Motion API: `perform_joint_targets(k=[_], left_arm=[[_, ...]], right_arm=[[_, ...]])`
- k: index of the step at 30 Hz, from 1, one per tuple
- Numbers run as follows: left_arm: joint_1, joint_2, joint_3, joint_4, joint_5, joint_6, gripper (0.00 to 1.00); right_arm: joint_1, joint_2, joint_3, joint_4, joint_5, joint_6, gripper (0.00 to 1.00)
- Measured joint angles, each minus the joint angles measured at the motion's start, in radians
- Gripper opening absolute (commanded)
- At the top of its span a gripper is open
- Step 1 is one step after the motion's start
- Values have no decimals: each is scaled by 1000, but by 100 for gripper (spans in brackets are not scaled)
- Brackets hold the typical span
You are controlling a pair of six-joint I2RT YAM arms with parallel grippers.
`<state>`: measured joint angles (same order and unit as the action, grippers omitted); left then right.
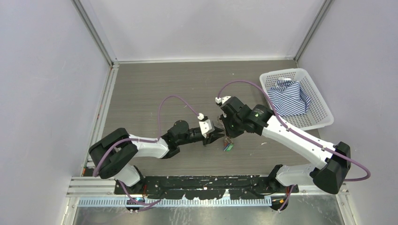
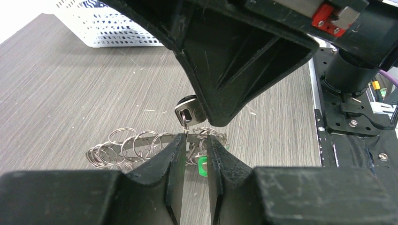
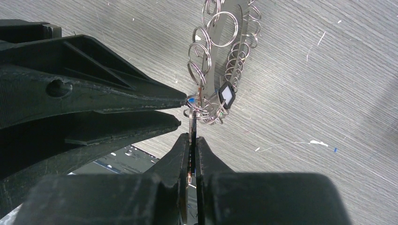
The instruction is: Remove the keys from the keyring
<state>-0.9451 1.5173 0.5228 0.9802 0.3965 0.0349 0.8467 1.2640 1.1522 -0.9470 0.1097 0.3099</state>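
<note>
Evidently the right end effector [image 3: 192, 138] is pinching a dark-headed key [image 2: 187, 112]; the left end effector [image 2: 196, 140] is clamping the keyring [image 2: 126, 147] above the counter [image 2: 70, 84]. Seemingly one is bracing so the key can slide free.

Keyring [image 2: 136, 147] was above mid-worktop [image 1: 155, 89], keys [image 2: 187, 111] on it, between left claw [image 1: 218, 134] at left and right claw [image 1: 225, 125] behind. Basket [image 1: 324, 123] stood far right, cloth [image 1: 288, 96] inside.
</note>
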Motion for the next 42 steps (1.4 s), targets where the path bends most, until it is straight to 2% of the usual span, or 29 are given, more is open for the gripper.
perform_joint_targets(k=[42], left_arm=[[5, 82, 3, 72, 5, -1, 23]], right_arm=[[16, -1, 3, -6, 0, 2, 1]])
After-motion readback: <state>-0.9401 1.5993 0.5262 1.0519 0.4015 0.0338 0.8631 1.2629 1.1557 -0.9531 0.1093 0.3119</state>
